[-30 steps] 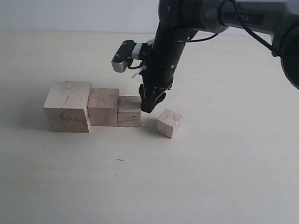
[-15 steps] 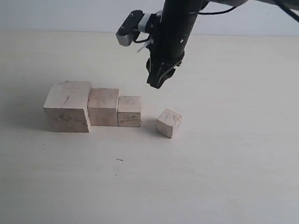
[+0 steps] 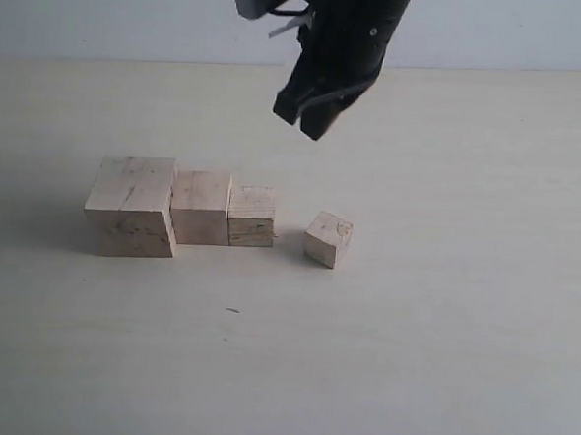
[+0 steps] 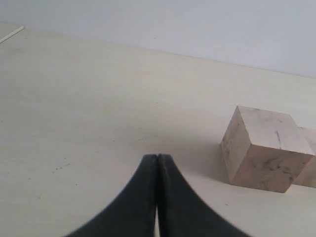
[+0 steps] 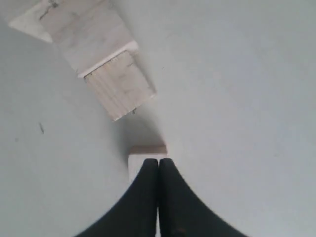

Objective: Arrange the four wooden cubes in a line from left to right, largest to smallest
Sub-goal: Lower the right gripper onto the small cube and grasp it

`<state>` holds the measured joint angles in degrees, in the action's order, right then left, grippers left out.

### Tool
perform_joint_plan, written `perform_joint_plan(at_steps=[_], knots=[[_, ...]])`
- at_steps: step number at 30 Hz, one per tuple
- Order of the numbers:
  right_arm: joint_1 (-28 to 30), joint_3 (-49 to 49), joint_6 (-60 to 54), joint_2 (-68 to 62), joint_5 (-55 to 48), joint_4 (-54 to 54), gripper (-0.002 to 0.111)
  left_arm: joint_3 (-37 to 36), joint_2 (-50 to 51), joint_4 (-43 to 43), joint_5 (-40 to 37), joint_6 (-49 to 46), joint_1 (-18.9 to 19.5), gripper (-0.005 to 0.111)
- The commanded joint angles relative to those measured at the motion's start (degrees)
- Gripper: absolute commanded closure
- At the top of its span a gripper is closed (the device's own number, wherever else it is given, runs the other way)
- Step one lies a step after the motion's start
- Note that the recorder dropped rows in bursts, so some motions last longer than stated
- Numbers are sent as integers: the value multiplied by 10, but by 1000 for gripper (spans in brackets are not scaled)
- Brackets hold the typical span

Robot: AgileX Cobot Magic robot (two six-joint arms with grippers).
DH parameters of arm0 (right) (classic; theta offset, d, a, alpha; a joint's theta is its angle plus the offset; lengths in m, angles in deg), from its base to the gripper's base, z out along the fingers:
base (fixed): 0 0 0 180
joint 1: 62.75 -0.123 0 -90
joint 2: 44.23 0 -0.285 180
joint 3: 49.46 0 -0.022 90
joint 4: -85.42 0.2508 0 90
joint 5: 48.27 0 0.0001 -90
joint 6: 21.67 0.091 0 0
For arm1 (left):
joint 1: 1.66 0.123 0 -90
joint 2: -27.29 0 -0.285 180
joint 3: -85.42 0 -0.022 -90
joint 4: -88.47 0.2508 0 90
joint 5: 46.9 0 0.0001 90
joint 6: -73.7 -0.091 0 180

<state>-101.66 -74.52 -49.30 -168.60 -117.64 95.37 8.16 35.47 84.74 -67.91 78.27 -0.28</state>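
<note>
Three wooden cubes stand touching in a row: the largest cube [image 3: 131, 206] on the left, the second cube [image 3: 201, 205] beside it, then the third cube [image 3: 252, 215]. The smallest cube [image 3: 329, 239] sits apart to the right, turned slightly. My right gripper [image 3: 311, 128] hangs shut and empty high above the gap between the third and smallest cubes. In the right wrist view its tips [image 5: 158, 160] partly cover the smallest cube [image 5: 136, 165], with the third cube [image 5: 121, 89] beyond. My left gripper [image 4: 157, 156] is shut and empty, high over the table.
The pale table [image 3: 441, 335] runs wide and bare to the right and front of the row. A small dark speck [image 3: 232, 311] lies in front of the cubes. A light wall [image 3: 106, 9] backs the table.
My right gripper has risen from table level beside the third cube to well above the cubes, drifting slightly right. The cubes have not moved.
</note>
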Motion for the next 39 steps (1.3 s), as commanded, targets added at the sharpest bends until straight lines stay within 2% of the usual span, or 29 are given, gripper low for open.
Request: perform_joint_plan(at_steps=[1,5,8,17,20,39], knots=[[4,115,-4,30,64,-22,108,0,-4,1,4,2,-4,107],[4,203,2,56,151,-27,108,0,-4,1,4,2,-4,107],[4,222,2,61,157,-12,103,0,-4,1,4,2,-4,107],[3,225,-20,59,166,19,58,0,-4,1,4,2,-4,107],[3,225,-37,55,165,17,50,0,-4,1,4,2,-4,107],[3,225,-43,-26,172,12,49,0,-4,1,4,2,-4,107]])
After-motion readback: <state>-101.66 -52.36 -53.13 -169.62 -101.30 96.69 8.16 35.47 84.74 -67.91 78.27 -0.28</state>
